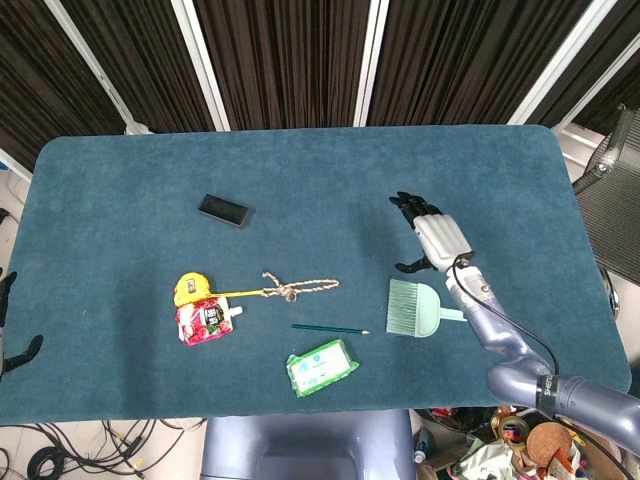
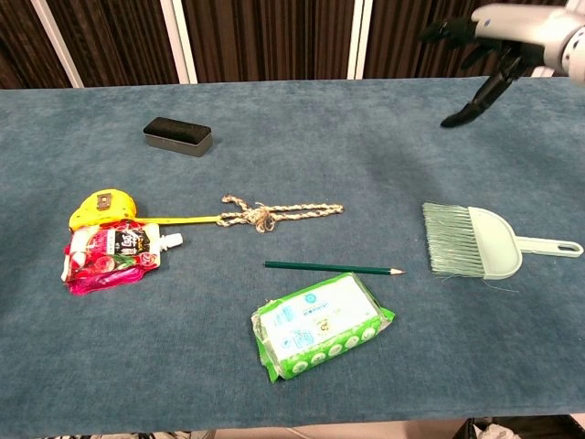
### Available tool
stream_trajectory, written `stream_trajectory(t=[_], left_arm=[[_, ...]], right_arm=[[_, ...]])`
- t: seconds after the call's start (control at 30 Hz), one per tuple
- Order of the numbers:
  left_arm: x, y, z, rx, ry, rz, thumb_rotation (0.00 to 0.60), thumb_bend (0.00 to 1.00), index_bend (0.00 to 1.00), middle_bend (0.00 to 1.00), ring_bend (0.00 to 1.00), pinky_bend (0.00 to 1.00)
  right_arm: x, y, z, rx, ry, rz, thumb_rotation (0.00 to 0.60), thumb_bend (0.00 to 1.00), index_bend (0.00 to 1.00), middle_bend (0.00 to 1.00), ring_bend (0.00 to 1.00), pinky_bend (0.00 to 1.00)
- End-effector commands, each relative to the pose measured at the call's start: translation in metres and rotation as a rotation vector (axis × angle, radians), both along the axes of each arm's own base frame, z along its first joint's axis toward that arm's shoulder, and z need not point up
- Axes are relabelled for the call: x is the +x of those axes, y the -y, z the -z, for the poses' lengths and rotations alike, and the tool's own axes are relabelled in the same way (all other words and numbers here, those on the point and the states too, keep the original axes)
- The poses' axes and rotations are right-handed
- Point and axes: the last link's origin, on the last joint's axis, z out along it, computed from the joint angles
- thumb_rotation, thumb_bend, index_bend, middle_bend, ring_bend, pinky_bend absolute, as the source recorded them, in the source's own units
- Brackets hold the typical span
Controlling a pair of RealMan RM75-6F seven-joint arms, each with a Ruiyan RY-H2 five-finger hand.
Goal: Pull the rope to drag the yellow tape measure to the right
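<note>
Your right hand (image 1: 432, 236) is hovering above the table (image 1: 120, 190), just beyond the brush (image 1: 414, 307), with its fingers (image 1: 408, 203) spread apart and nothing in them. In the chest view that hand (image 2: 494, 46) is sitting high at the top right, thumb hanging down, well apart from anything on the cloth.

Your left hand (image 1: 12, 345) is barely peeking in at the left edge of the head view; only dark fingertips are showing, so you cannot tell from here how it is set.

The tape measure (image 1: 190, 288) is lying left of centre, touching the top of the red pouch (image 1: 205, 322). Its yellow blade is running right to the rope (image 1: 297, 288), which is lying knotted and slack on the table, its free end pointing toward the brush. In the chest view the tape measure (image 2: 101, 206) and rope (image 2: 274, 214) are showing the same line, with the pouch (image 2: 110, 256) just below the case.

A pencil (image 1: 330, 328) is lying between rope and wipes pack (image 1: 321, 365). A black eraser (image 1: 225, 210) is resting farther back, well apart from the rest.
</note>
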Motion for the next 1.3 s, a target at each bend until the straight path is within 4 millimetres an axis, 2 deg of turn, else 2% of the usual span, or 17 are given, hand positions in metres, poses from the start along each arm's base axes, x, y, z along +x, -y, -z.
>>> stream_trajectory(t=[0.03, 0.4, 0.6, 0.9, 1.3], left_arm=[[0.0, 0.0, 0.0, 0.003, 0.0, 0.0, 0.6, 0.25, 0.04, 0.0, 0.0, 0.0], [0.0, 0.0, -0.001, -0.001, 0.005, -0.003, 0.6, 0.25, 0.04, 0.0, 0.0, 0.0], [0.0, 0.0, 0.0, -0.007, 0.006, -0.003, 0.6, 0.25, 0.04, 0.0, 0.0, 0.0], [-0.001, -0.001, -0.001, -0.005, 0.012, -0.005, 0.6, 0.25, 0.04, 0.0, 0.0, 0.0], [0.0, -0.001, 0.0, -0.009, 0.011, -0.005, 0.6, 0.25, 0.04, 0.0, 0.0, 0.0]], right_arm=[[0.002, -0.008, 0.02, 0.038, -0.036, -0.015, 0.6, 0.05, 0.08, 0.0, 0.0, 0.14], [0.018, -0.013, 0.088, 0.117, -0.038, -0.011, 0.6, 0.1, 0.24, 0.0, 0.0, 0.14], [0.029, -0.01, 0.117, 0.146, -0.026, 0.002, 0.6, 0.15, 0.3, 0.0, 0.0, 0.14], [0.036, -0.005, 0.139, 0.167, -0.035, 0.018, 0.6, 0.2, 0.34, 0.0, 0.0, 0.14], [0.034, -0.005, 0.15, 0.193, -0.025, 0.044, 0.6, 0.26, 0.41, 0.0, 0.0, 0.14]])
